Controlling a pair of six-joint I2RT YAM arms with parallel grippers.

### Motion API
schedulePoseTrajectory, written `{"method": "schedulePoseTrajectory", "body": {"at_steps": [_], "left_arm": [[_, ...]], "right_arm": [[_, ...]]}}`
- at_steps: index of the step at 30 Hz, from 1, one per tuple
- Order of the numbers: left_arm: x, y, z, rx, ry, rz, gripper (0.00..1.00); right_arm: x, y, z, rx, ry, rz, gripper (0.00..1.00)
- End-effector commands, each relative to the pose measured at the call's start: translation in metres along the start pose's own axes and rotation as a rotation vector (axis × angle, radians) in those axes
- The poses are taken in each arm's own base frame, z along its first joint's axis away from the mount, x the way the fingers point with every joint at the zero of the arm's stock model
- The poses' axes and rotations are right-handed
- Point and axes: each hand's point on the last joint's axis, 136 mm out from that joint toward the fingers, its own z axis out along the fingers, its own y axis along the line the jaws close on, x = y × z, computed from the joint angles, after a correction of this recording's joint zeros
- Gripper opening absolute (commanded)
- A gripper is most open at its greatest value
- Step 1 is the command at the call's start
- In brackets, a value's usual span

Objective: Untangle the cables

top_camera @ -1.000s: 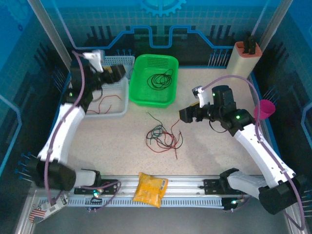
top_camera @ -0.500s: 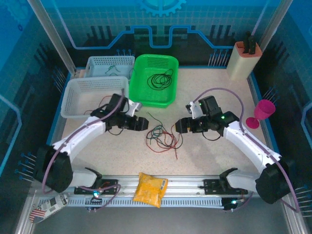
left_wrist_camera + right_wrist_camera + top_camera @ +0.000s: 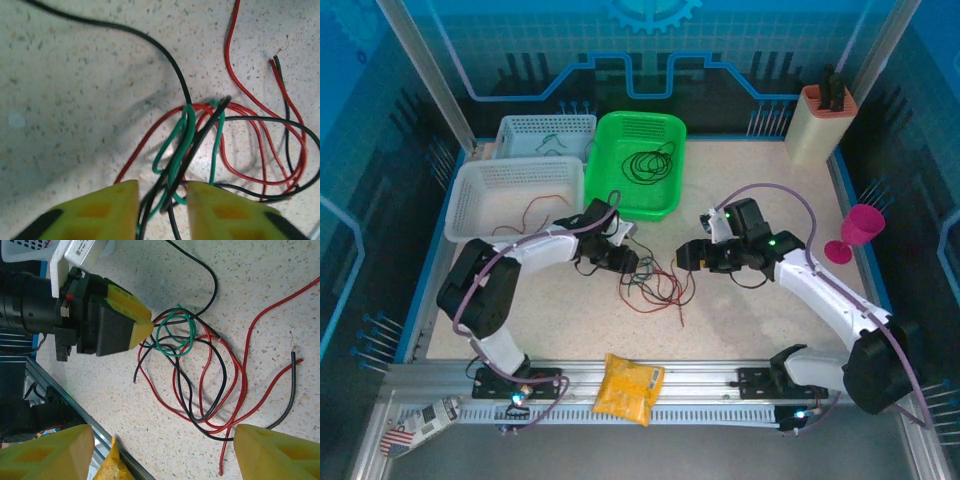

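The cables (image 3: pixel 656 283) lie as a tangle of red, green and black strands on the speckled table, mid-front. My left gripper (image 3: pixel 631 262) is down at the tangle's left edge. In the left wrist view its yellow fingers (image 3: pixel 117 210) stand a narrow gap apart, and green and black strands (image 3: pixel 180 145) run between them without being pinched; the left gripper (image 3: pixel 162 195) is closing. My right gripper (image 3: pixel 688 256) hovers just right of the tangle, open wide. In its wrist view the right gripper (image 3: pixel 160 452) has the cables (image 3: pixel 200 375) ahead and the left gripper's fingertip (image 3: pixel 142 327) beyond.
A green basket (image 3: pixel 601 165) behind the tangle holds a black coil. Two white baskets (image 3: pixel 515 166) at the back left hold a red and a green wire. A yellow bag (image 3: pixel 628 388) lies on the front rail. A pink goblet (image 3: pixel 860 230) stands right.
My left arm swung from the white baskets down to the tangle, and its jaws narrowed around green and black strands. The right gripper moved in towards the tangle, then held still.
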Motion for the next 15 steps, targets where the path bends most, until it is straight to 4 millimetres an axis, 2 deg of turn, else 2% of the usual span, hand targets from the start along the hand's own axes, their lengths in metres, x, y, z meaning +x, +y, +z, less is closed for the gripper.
{"method": "schedulePoseTrajectory", "body": {"at_steps": [1,6,12,15], "left_arm": [[-0.0163,-0.009,-0.0003,0.026,-0.044,0.041,0.25],[-0.0113,-0.0111,0.0003,0.043,-0.026,0.051,0.21],[-0.0097,-0.0113,0.004,0.055,-0.014,0.054,0.37],[-0.0106,-0.0122,0.0049,0.06,-0.012,0.054,0.34]], "right_arm": [[-0.0058,0.0105,-0.0002,-0.017,0.001,-0.021,0.74],[-0.0087,0.0101,0.0001,-0.01,0.002,-0.03,0.74],[-0.0116,0.0129,-0.0045,-0.015,-0.011,-0.038,0.74],[-0.0115,0.0134,-0.0067,-0.015,-0.016,-0.039,0.75]]}}
